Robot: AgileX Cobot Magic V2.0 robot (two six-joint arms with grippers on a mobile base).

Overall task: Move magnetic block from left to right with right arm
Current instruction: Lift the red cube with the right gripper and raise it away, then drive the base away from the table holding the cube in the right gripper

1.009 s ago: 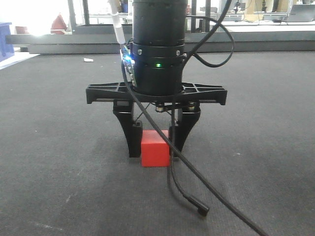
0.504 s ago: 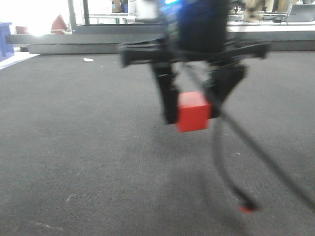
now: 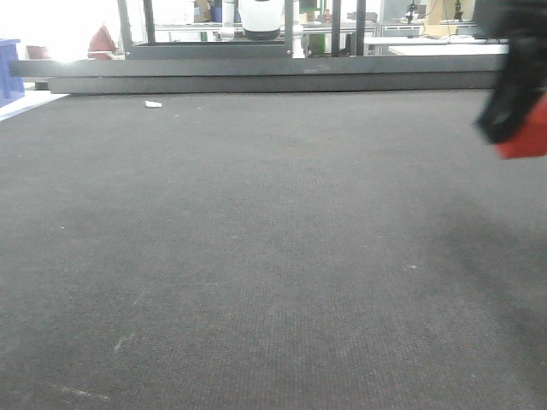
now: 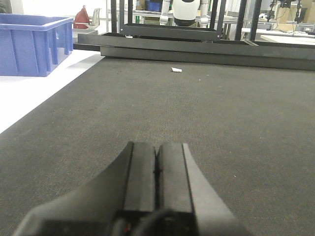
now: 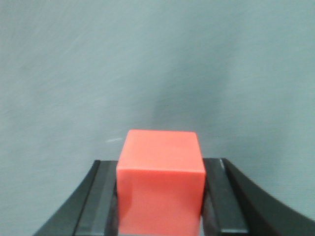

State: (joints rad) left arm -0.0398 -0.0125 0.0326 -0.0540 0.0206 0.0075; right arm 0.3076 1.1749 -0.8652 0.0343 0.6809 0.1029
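Right hand [image 5: 160, 196] clamps the magnetic block [image 5: 161, 182] above the mat [image 5: 147, 73]; left hand [image 4: 156, 172] closed

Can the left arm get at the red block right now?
Probably not: the block is clamped in the right hand, off the mat; the left hand is shut, block outside its view.

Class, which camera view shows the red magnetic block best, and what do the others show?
Right wrist view: the magnetic block is sharp and central, clamped in the right end effector. The front view catches only a blurred red sliver at its right edge. The left wrist view shows only the shut left end effector.
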